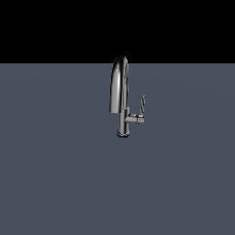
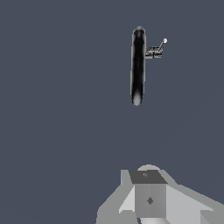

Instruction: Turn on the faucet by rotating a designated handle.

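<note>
The chrome faucet [image 1: 120, 98] stands upright on the grey surface, its arched spout curving toward the camera. The handle [image 1: 142, 106] is a thin lever rising from a short stub on the post's side, toward the exterior view's right. In the wrist view the faucet [image 2: 138, 65] is seen from above, with the handle [image 2: 159, 47] sticking out beside it. My gripper [image 2: 148, 175] shows only in the wrist view, as a grey block well apart from the faucet and touching nothing. I cannot make out a gap between its fingers. It is out of the exterior view.
A flat grey surface [image 1: 55, 174] spreads around the faucet. No other objects are in view.
</note>
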{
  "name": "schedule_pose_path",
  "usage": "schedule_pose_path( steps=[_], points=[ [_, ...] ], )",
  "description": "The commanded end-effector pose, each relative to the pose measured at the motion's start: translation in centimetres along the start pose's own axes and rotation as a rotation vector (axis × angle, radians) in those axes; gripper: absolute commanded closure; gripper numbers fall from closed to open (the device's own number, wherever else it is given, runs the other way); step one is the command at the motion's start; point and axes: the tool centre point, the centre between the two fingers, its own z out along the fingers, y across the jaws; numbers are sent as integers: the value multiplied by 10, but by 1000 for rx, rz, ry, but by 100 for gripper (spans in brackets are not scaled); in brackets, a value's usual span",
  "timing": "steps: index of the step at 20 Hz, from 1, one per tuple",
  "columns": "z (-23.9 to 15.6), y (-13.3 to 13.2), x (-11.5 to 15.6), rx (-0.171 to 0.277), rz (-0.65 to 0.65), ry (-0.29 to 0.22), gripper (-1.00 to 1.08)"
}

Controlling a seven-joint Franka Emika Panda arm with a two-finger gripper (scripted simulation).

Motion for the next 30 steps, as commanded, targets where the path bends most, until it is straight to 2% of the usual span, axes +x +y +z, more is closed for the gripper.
schedule_pose_path(
  steps=[1,18,30],
  points=[
    [1,1,16,39,42,-32,108],
    [26,26,123,327,338,-262,108],
    [68,59,194,562,574,-448,108]
  ],
)
